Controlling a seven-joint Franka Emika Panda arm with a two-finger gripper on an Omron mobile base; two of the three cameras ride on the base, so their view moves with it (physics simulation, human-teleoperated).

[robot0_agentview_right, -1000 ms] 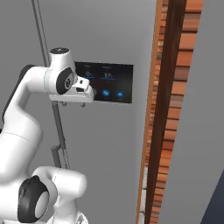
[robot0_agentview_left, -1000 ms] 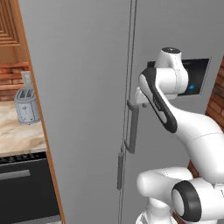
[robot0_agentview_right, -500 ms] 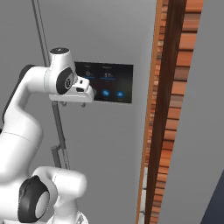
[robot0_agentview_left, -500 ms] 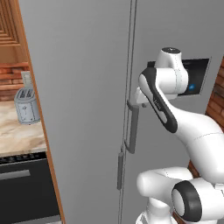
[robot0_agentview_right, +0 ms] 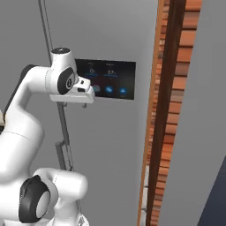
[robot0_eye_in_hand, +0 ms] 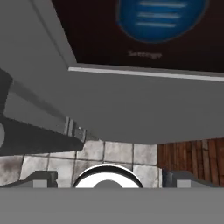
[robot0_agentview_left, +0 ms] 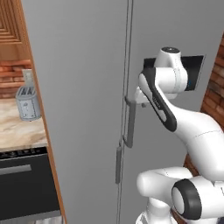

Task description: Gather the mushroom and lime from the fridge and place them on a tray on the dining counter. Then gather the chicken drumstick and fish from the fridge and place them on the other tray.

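The fridge (robot0_agentview_left: 87, 87) stood shut, so its contents could not be seen. The gripper (robot0_eye_in_hand: 107, 178) hung wide open and empty against the right door, its fingertips (robot0_eye_in_hand: 43, 178) far apart, the black panel (robot0_agentview_right: 112, 79) at its twelve o'clock and the handle (robot0_agentview_left: 129, 122) at nine.

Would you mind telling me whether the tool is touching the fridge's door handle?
Cannot tell. In the left base view the tool sits at the handle, but the arm hides any contact.
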